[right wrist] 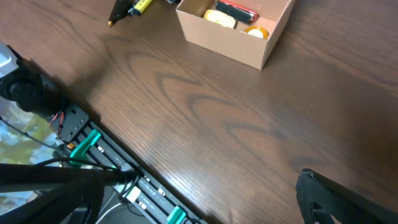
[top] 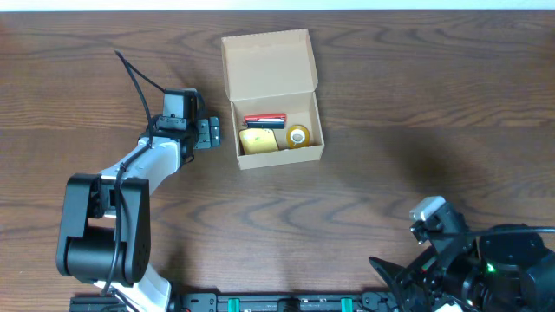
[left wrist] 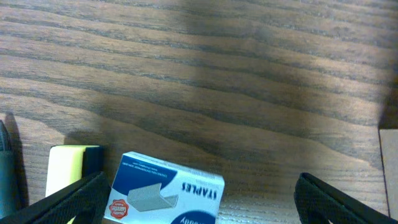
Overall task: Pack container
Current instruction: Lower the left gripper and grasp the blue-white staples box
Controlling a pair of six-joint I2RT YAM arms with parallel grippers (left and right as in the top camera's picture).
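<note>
Left tool [left wrist: 202, 200] and right tool [right wrist: 199, 198] stand wide open; blue-white box [left wrist: 152, 183] reads "STAPLES".

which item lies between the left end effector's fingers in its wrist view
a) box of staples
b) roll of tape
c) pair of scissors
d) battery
a: the left wrist view shows a blue and white staples box, printed "STAPLES", lying on the table between the open fingers of the left end effector.
</note>
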